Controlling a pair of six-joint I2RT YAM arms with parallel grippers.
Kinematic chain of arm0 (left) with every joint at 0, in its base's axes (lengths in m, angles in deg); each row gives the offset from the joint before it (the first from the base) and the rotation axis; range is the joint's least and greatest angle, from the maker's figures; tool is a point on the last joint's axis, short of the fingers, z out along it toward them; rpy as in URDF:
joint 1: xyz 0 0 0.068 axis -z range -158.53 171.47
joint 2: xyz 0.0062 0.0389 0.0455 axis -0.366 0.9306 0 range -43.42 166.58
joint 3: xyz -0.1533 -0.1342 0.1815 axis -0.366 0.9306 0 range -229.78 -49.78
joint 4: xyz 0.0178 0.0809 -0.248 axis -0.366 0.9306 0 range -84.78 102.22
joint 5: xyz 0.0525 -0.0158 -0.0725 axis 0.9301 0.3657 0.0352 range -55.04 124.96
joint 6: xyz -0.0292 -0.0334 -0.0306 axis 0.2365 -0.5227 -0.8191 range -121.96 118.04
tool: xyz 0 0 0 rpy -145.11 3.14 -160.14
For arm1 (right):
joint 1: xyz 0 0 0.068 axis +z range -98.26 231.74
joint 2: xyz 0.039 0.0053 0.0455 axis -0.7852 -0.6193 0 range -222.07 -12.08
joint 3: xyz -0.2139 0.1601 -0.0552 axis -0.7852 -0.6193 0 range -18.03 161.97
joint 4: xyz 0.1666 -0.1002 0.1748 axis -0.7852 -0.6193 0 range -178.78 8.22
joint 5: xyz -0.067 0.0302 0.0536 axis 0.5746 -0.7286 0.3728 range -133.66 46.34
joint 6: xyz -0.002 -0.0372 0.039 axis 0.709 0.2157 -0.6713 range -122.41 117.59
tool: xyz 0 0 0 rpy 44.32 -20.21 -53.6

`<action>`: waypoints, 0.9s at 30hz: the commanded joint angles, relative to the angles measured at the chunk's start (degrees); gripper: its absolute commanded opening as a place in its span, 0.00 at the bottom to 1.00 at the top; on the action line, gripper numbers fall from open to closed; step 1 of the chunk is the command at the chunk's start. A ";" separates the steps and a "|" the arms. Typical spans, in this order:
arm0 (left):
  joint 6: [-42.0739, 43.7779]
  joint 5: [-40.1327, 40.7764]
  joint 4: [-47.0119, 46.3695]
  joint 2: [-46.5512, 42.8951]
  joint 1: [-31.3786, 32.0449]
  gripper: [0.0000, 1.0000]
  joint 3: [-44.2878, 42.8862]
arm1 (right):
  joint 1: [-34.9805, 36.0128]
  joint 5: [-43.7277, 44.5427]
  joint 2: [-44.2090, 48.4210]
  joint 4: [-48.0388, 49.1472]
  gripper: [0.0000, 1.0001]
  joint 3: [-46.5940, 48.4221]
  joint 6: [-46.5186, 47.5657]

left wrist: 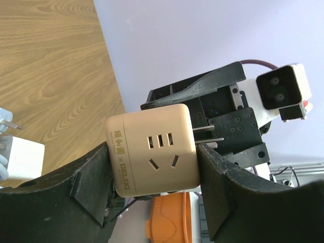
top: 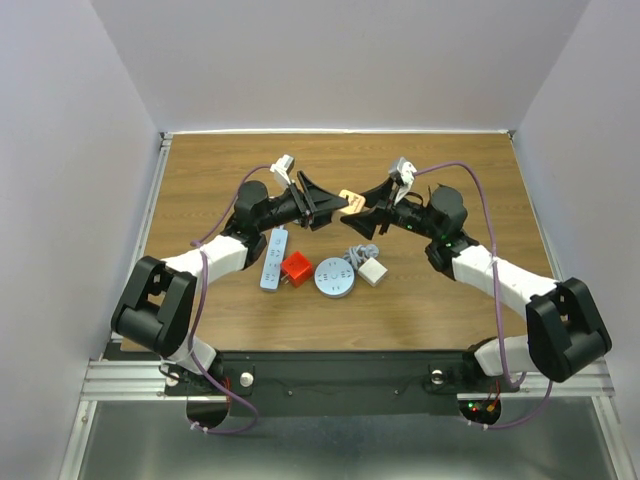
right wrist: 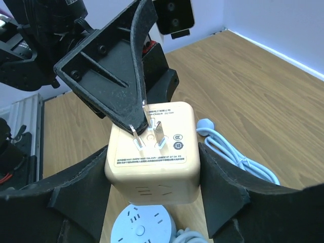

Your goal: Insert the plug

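Note:
The plug is a beige cube adapter (top: pixel 349 200) held in the air above the middle of the table. My left gripper (top: pixel 336 205) is shut on it from the left, and my right gripper (top: pixel 362 204) presses on it from the right. In the left wrist view the cube (left wrist: pixel 152 152) shows its socket face, and both pads touch its sides around my left gripper (left wrist: pixel 153 164). In the right wrist view the cube (right wrist: pixel 152 157) shows its label face with metal prongs (right wrist: pixel 158 135); my right gripper (right wrist: pixel 152 174) has both fingers against its sides.
On the table below lie a round grey-white socket (top: pixel 333 277), a red cube (top: pixel 295 268), a pale blue power strip (top: pixel 274 258) and a white adapter (top: pixel 373 271) with a coiled cable (top: pixel 357 252). The socket (right wrist: pixel 139 225) sits right under the cube.

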 commanded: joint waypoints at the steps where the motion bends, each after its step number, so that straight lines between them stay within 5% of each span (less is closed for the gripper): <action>1: 2.01 -4.72 -7.05 -1.16 0.68 0.00 -2.51 | 0.18 -1.44 -0.77 2.66 0.36 1.21 -2.72; 2: 2.19 -5.42 -7.93 -0.81 0.50 0.02 -2.78 | 0.18 -1.53 -0.86 2.58 0.21 1.03 -3.77; 3: 2.97 -5.77 -8.72 -0.72 0.50 0.17 -3.04 | 0.18 -0.74 -0.95 2.58 0.00 0.94 -4.48; 8: 13.95 -5.60 -7.59 -1.24 -2.83 0.56 -3.66 | 0.09 -1.00 -1.04 -2.59 0.00 3.40 -11.77; 12: 19.85 -6.13 -10.13 -1.07 -6.52 0.71 -2.96 | -1.23 -1.70 -0.42 -10.24 0.00 6.47 -16.87; 23: 31.80 -8.94 -12.33 -3.44 -7.93 0.97 -3.40 | -7.11 -6.44 0.81 -14.91 0.01 9.20 -26.62; 27: 31.73 -11.83 -20.82 -2.66 -8.64 0.98 -2.16 | -9.40 -9.78 0.46 -14.91 0.00 9.73 -29.35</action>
